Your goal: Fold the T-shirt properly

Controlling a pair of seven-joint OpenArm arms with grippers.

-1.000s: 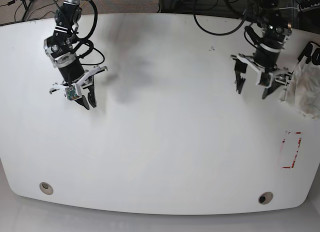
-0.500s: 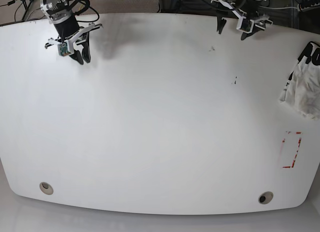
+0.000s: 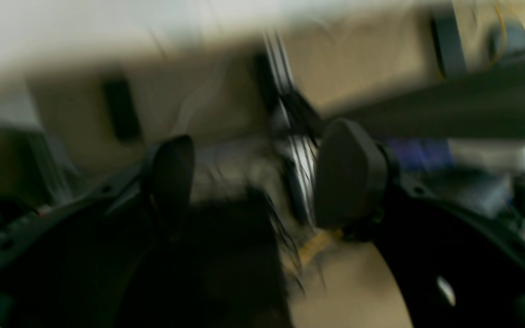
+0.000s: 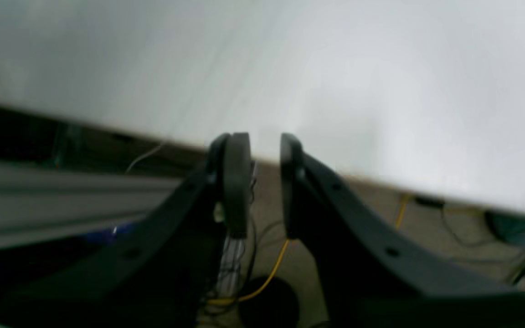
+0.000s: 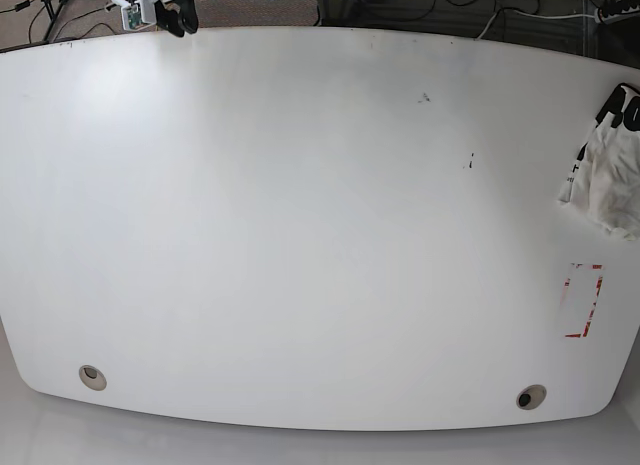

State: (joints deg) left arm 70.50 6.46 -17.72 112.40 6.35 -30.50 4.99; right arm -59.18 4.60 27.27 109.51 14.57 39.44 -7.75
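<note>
Worktop [image 5: 300, 235]: broad, smooth, glossy white slab with rounded corners; two round grommet holes near the front edge, a few small dark specks toward the back.

T-shirt [image 5: 610, 180]: soft cream cloth, crumpled in a wrinkled heap at the worktop's right edge in the base view, running out of frame; bold black lettering shows on its upper fold.

Red-outlined rectangle [image 5: 583, 301]: flat mark on the worktop, near the shirt, not touching it.

Left gripper [image 3: 262, 182]: matte dark fingers [image 3: 349, 173] with rounded pads, spread wide, nothing between them; blurred cables and floor behind.

Right gripper [image 4: 265, 182]: slim dark fingers [image 4: 237, 182] nearly together with a narrow gap, nothing held, at the worktop's back edge.
</note>
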